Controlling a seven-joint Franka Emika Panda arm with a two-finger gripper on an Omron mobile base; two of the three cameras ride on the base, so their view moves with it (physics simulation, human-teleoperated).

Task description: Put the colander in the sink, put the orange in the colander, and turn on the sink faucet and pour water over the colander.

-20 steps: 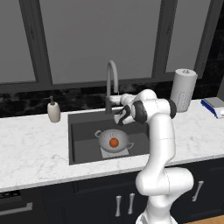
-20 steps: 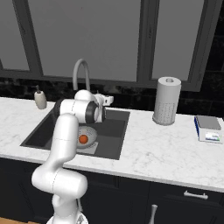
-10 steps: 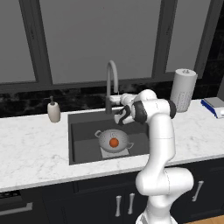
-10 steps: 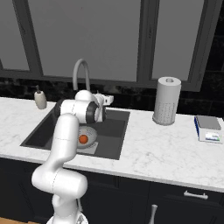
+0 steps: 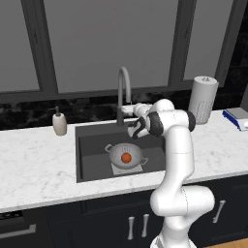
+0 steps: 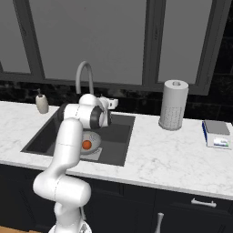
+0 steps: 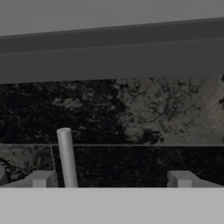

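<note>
The orange (image 5: 126, 157) sat in the colander (image 5: 127, 155), in the sink (image 5: 92, 145). The claw (image 5: 131, 130) was spread wide by the faucet (image 5: 123, 92). Its thin handle (image 7: 67, 157) stood just inside one finger (image 7: 41, 178). A soft sideways push should start the water.

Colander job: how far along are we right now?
Done: the colander sits in the sink with the orange inside it. In hand: the open claw is up by the base of the sink faucet, holding nothing; the hand view shows a thin grey rod just inside one fingertip. Left: turning the water on; no stream is visible yet.
</note>
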